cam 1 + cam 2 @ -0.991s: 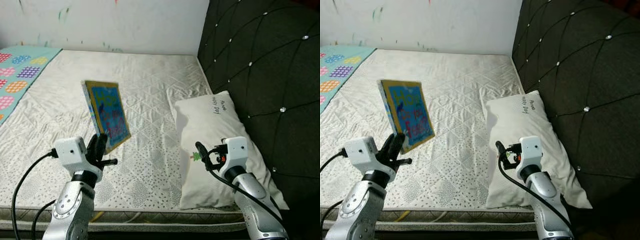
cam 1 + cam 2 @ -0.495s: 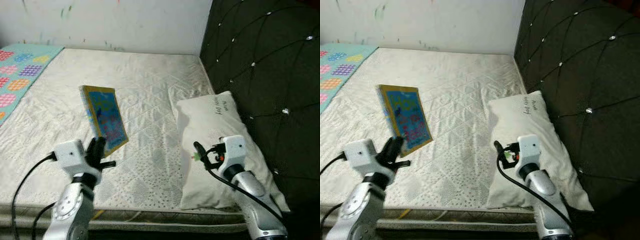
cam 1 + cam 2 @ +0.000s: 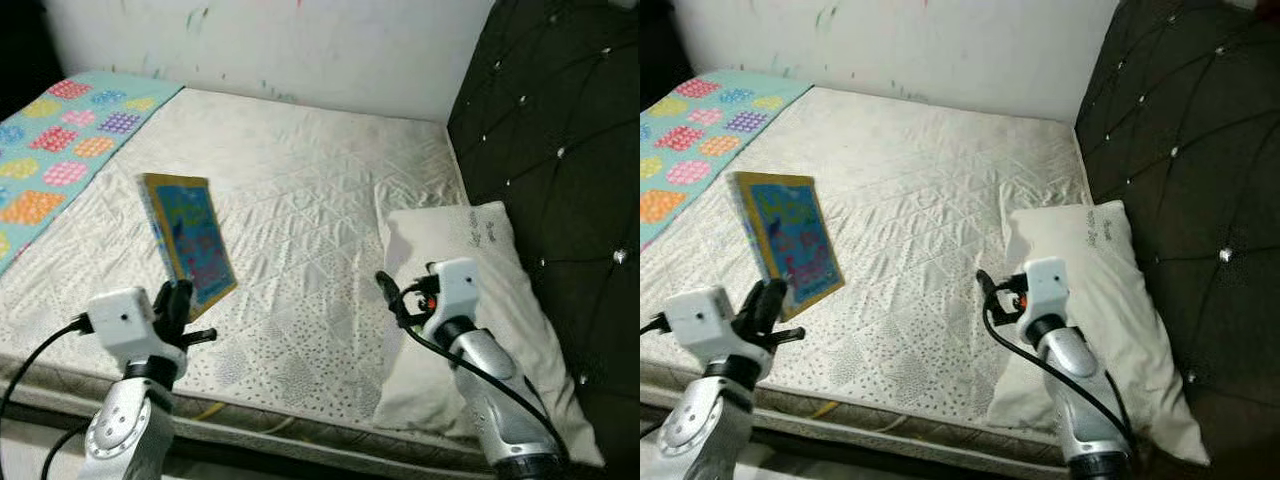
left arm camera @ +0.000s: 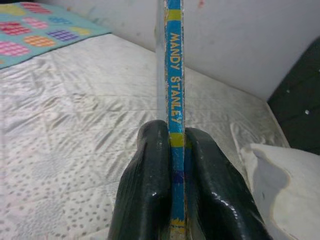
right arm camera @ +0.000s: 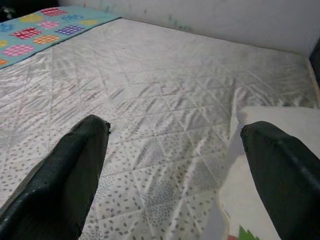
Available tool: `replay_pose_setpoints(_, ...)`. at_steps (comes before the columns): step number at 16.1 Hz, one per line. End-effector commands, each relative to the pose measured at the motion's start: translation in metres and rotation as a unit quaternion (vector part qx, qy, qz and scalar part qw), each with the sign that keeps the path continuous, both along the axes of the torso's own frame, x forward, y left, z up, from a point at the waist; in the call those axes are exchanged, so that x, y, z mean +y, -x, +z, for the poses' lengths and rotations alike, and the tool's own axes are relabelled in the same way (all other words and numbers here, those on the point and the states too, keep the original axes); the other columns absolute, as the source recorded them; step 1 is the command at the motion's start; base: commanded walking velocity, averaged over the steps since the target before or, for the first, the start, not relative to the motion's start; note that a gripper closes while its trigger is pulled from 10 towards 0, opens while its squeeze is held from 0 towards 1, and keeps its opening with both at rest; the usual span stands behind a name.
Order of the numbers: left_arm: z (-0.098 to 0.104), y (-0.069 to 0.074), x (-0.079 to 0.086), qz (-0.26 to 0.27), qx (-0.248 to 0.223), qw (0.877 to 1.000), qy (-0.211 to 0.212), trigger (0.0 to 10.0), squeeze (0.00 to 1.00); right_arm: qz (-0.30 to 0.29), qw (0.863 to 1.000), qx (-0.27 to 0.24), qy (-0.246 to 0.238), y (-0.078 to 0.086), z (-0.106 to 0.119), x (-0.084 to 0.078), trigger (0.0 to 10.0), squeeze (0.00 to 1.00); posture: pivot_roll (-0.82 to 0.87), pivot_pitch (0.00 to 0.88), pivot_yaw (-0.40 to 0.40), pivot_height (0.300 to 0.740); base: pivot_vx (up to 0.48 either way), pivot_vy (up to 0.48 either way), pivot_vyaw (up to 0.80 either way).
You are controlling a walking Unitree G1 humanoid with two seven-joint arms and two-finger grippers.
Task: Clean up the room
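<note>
Quilted mattress [image 3: 300, 230] — fingers [image 4: 150, 200] pinch thin book [image 3: 188, 240].

Mattress [image 3: 300, 190]: bare, white, quilted in diamonds with dotted patches near the front edge.
Headboard [image 3: 560, 120]: dark, tufted, studded with shiny buttons, along the right side.
Wall [image 3: 330, 45]: white, flecked with coloured paint marks.
Blanket [image 3: 60, 150]: teal, bright patterned squares, far left.

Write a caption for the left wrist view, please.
Left gripper clamps a blue book by its spine, above the white mattress.
</note>
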State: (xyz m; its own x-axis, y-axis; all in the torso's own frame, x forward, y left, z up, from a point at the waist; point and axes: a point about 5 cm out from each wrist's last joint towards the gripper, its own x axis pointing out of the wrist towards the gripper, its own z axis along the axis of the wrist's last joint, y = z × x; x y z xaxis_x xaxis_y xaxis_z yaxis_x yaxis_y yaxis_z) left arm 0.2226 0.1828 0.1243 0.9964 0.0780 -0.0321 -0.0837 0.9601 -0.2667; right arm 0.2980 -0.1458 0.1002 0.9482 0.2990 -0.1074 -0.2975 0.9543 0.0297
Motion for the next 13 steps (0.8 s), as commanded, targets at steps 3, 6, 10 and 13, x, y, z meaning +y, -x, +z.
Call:
replay_pose_setpoints(3,0.009,0.011,0.006,0.031,-0.025,0.999,-0.011,10.0,0.0,0.028,1.0,-0.007,-0.006,-0.008,0.004,0.012,10.0,0.0,0.11,0.0,-0.125,0.74,0.0,0.0,0.0)
replay_pose_setpoints(6,0.008,0.012,0.002,0.031,-0.024,0.999,-0.011,10.0,0.0,0.044,0.999,-0.006,-0.004,-0.012,0.004,0.019,10.0,0.0,0.12,0.0,-0.133,0.74,0.0,0.0,0.0)
replay_pose_setpoints(10,0.007,-0.005,-0.005,-0.007,-0.027,1.0,-0.012,10.0,0.0,0.01,1.0,-0.025,-0.003,-0.014,0.009,0.006,10.0,0.0,0.04,0.0,-0.074,0.74,0.0,0.0,0.0)
replay_pose_setpoints(13,0.005,-0.018,-0.012,-0.037,-0.027,0.999,-0.009,10.0,0.0,-0.023,0.999,-0.027,0.001,-0.005,0.007,-0.011,10.0,0.0,-0.01,0.0,-0.036,0.74,0.0,0.0,0.0)
